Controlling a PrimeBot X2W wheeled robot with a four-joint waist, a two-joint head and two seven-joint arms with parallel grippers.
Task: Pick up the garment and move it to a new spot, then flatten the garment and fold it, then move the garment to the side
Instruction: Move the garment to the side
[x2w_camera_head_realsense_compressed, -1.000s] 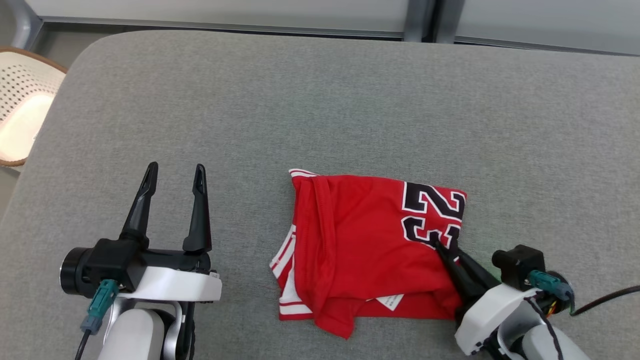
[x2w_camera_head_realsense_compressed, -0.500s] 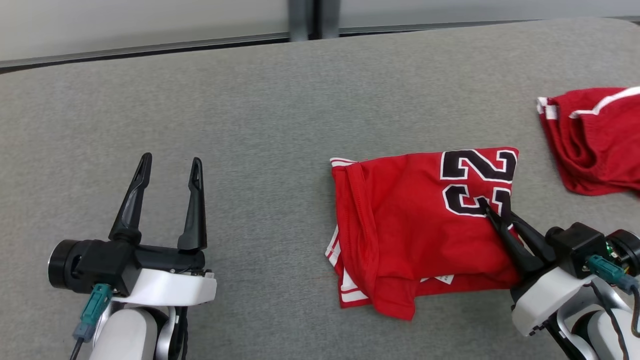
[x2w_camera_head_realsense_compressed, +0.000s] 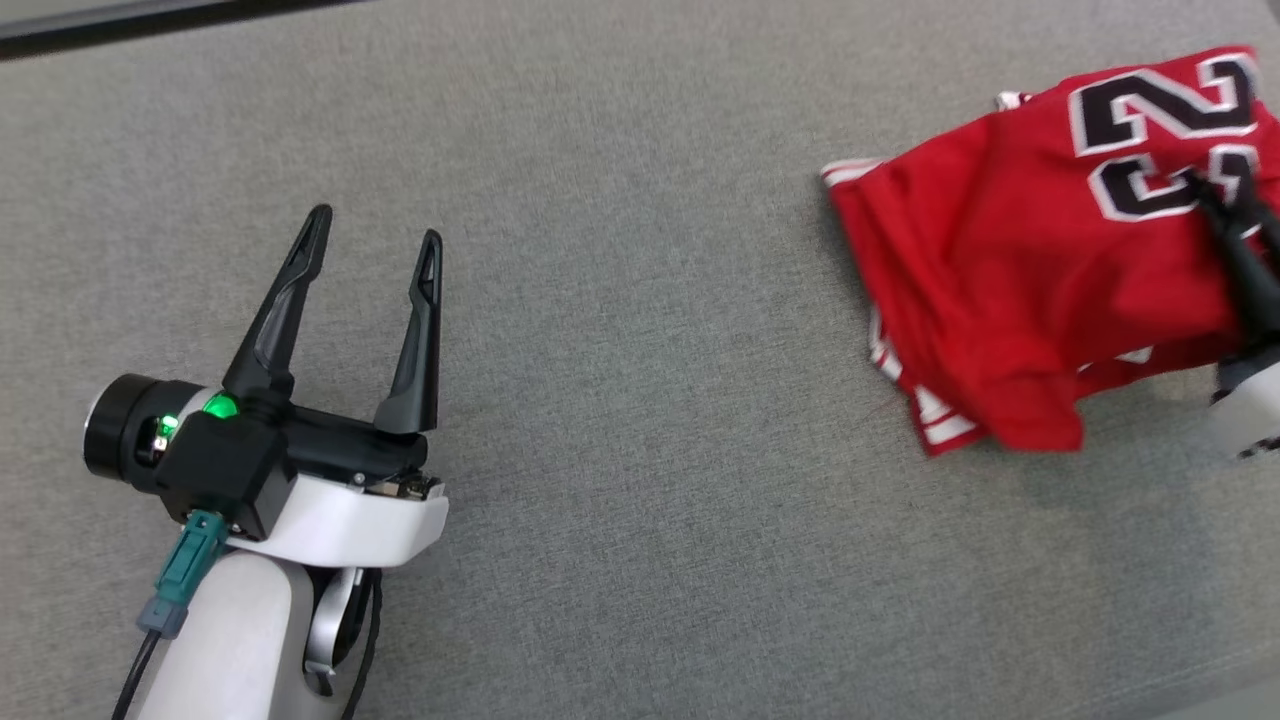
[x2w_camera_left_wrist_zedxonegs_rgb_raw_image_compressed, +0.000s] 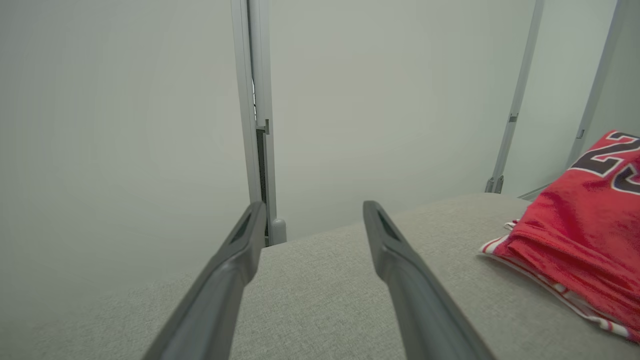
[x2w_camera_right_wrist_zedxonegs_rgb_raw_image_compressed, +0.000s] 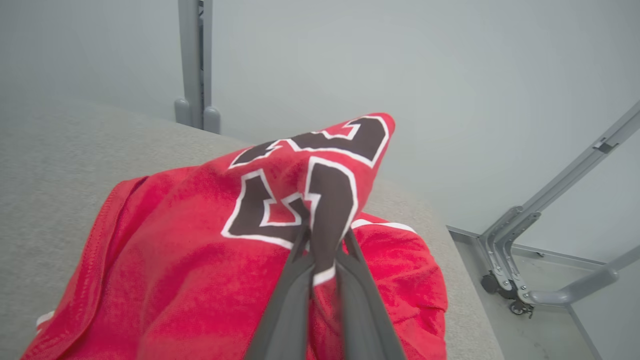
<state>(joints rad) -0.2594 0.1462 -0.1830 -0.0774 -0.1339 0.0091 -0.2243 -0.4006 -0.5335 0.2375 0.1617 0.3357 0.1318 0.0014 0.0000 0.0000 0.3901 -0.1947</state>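
The garment (x2w_camera_head_realsense_compressed: 1010, 280) is a folded red jersey with a black and white number, at the upper right of the head view. It hangs partly lifted off the grey padded table (x2w_camera_head_realsense_compressed: 640, 400). My right gripper (x2w_camera_head_realsense_compressed: 1205, 190) is shut on its numbered corner. In the right wrist view that gripper (x2w_camera_right_wrist_zedxonegs_rgb_raw_image_compressed: 324, 235) pinches a raised fold of the garment (x2w_camera_right_wrist_zedxonegs_rgb_raw_image_compressed: 200, 260). My left gripper (x2w_camera_head_realsense_compressed: 375, 225) stands open and holds nothing, far to the left above bare table. Its wrist view shows the left gripper (x2w_camera_left_wrist_zedxonegs_rgb_raw_image_compressed: 314, 205) wide open, with the garment (x2w_camera_left_wrist_zedxonegs_rgb_raw_image_compressed: 575, 235) off to the right.
More red cloth with a white stripe (x2w_camera_right_wrist_zedxonegs_rgb_raw_image_compressed: 400, 235) lies just beyond the held fold. The table's right edge drops to the floor beside a grey metal frame (x2w_camera_right_wrist_zedxonegs_rgb_raw_image_compressed: 520, 250). Pale wall panels (x2w_camera_left_wrist_zedxonegs_rgb_raw_image_compressed: 380, 100) stand behind the table.
The head camera has swung, so the whole picture shifted. My right gripper has raised the numbered corner and carried the garment to the right. The left gripper stays open.
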